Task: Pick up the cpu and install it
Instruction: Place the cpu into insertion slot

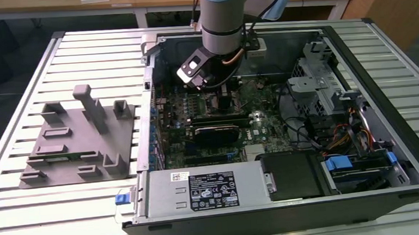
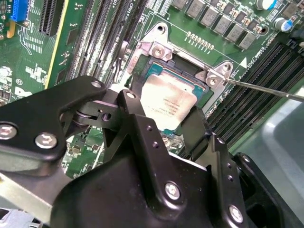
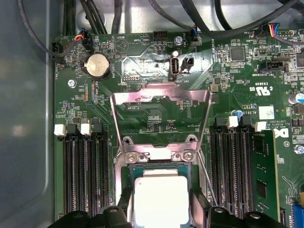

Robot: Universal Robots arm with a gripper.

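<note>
Load plate (image 3: 128, 98) lies folded back, leaving the socket (image 2: 187, 71) open from above. Memory slots (image 3: 85, 175) crowd both sides, and a thin lever (image 2: 266, 89) juts beside one corner. Fingers (image 2: 142, 128) occupy two cpu (image 2: 168, 102) edges.

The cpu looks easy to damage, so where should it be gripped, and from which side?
Probably best to grip the cpu by two opposite thin edges, coming straight down from above. It is a flat square, broad face up, at the socket, whose raised frame blocks a sideways approach. The top is open.

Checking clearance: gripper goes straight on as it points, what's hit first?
Likely the open socket, directly under the gripper and the cpu it straddles; their gap is unclear.
</note>
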